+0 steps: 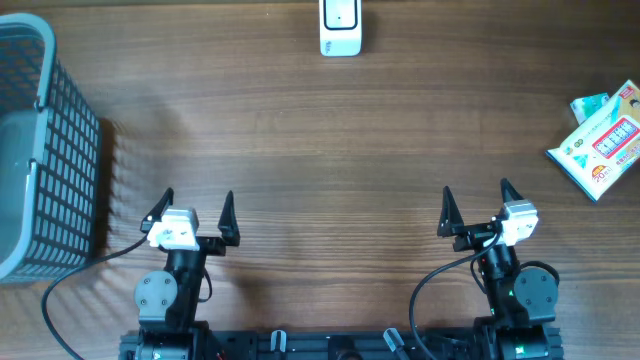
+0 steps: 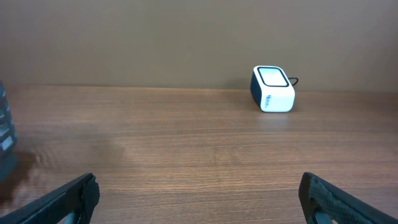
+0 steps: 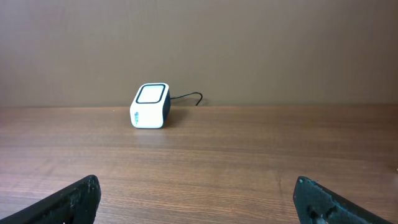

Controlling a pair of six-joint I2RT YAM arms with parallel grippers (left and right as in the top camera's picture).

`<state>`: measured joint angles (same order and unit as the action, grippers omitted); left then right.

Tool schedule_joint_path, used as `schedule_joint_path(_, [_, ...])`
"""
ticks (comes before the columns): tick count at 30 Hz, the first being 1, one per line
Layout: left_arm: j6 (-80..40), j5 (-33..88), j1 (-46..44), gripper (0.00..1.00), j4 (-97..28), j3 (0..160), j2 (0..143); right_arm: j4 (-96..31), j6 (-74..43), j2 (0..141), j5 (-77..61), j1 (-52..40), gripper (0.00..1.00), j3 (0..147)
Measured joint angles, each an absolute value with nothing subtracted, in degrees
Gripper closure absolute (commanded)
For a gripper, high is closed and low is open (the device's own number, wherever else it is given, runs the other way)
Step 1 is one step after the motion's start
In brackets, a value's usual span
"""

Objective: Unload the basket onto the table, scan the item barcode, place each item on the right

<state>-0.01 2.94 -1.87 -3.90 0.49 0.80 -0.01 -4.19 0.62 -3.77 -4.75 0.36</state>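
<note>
The brown wood-grain table (image 1: 330, 150) fills the overhead view. At its left edge stands a grey plastic lattice basket (image 1: 60, 150), partly cut off by the frame.

Both arms sit folded low at the near edge of the table, bases side by side and well apart, with black cables (image 1: 60, 290) looping out beside them. The left gripper (image 1: 198, 195) points away from its base toward the far side of the table. Its two black fingers are spread as wide as they go and nothing sits between them. In the left wrist view, only bare tabletop shows between the two fingers (image 2: 68, 200). The right gripper (image 1: 476, 188) holds the same pose, level and aimed forward, its jaws gaping fully and holding nothing. The right wrist view likewise shows only wood between its fingers (image 3: 74, 200).

The item, a flat white and blue-green soft packet (image 1: 603, 140) with a red-orange label, lies tilted at the far right edge of the table, well apart from the right gripper. Its print is too small to read.

The white box-shaped barcode scanner (image 1: 340, 28) with a dark-rimmed window on top stands at the middle of the far edge. Small teal marks on its side (image 3: 137, 116) cannot be read. A thin black cord (image 3: 189, 96) trails behind it.
</note>
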Motion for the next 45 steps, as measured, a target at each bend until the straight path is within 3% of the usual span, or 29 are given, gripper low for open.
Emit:
schedule_joint_path(12, [0.4, -4.9, -1.9, 0.00, -3.7, 0.5, 0.8, 0.0, -4.2, 0.6, -3.8, -4.8, 0.00, 0.4])
schedule_joint_path(45, [1.5, -5.1, -1.9, 0.00, -3.7, 0.5, 0.8, 0.0, -4.2, 0.6, -3.8, -4.8, 0.00, 0.4])
